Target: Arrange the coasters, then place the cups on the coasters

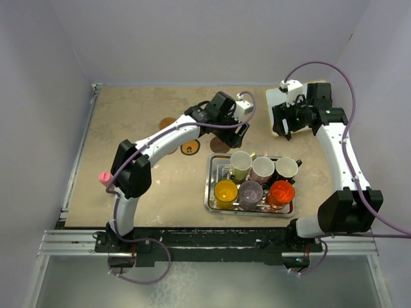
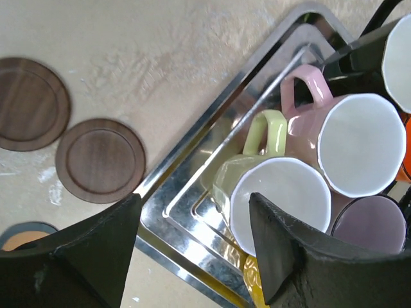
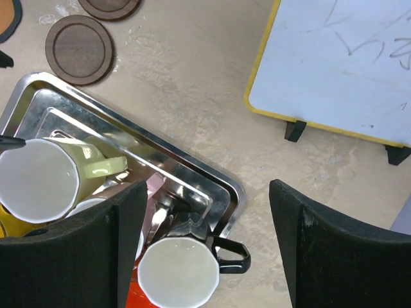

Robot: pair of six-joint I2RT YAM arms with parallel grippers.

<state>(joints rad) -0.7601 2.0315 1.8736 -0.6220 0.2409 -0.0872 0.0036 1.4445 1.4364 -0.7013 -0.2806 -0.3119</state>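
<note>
Six cups stand in a steel tray (image 1: 214,170): cream (image 1: 241,164), pinkish (image 1: 262,169), black with white inside (image 1: 286,168), yellow (image 1: 226,192), purple (image 1: 250,192), orange-red (image 1: 281,191). Coasters lie left of it: orange-brown (image 1: 168,122), orange with a black ring (image 1: 190,148), dark brown (image 1: 219,145); others are hidden under the left arm. My left gripper (image 2: 192,250) is open above the tray's rim (image 2: 212,119), one finger (image 2: 292,256) beside the cream cup (image 2: 279,196). Two dark brown coasters (image 2: 101,159) lie close by. My right gripper (image 3: 205,250) hangs open beyond the black cup (image 3: 180,273).
A yellow-edged whiteboard (image 1: 280,106) stands at the back right, under the right arm. A small pink bottle (image 1: 103,177) sits near the left arm's elbow. Walls close the table on the left, back and right.
</note>
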